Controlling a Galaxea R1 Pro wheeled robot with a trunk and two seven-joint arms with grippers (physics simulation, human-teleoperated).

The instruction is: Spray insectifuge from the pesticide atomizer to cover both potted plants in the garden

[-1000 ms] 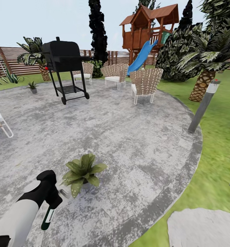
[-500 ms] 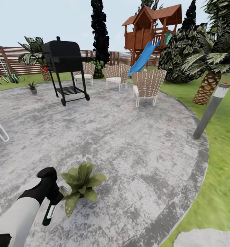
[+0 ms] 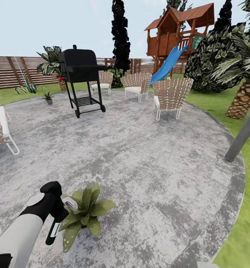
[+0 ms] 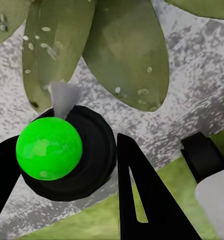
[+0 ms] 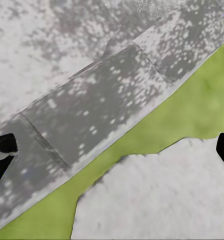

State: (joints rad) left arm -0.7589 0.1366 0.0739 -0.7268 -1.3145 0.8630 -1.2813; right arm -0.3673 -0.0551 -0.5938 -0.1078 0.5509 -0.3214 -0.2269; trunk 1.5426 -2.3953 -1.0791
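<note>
My left gripper [image 3: 57,213] is shut on the pesticide atomizer [image 3: 52,232], a slim dark green bottle with a white label that hangs below the fingers. In the left wrist view a bright green ball on a black round cap [image 4: 49,148] sits between the black fingers [image 4: 142,195]. Its pale nozzle points at the near potted plant [image 3: 84,216], whose leaves [image 4: 124,55] carry white specks. The second potted plant [image 3: 48,98] stands far off by the patio's back edge. My right gripper [image 5: 112,150] is open over the patio rim and the lawn.
A black grill [image 3: 82,70] stands on the round paved patio [image 3: 147,160], with wicker chairs [image 3: 171,95] behind it and one at the left [image 3: 0,128]. A grey bollard [image 3: 244,137] rises at the right. A stepping stone [image 5: 157,200] lies in the grass.
The head view has swung, so the whole scene slid rightward. The near potted plant now lies closer to my left gripper, almost against it. The atomizer stays held.
</note>
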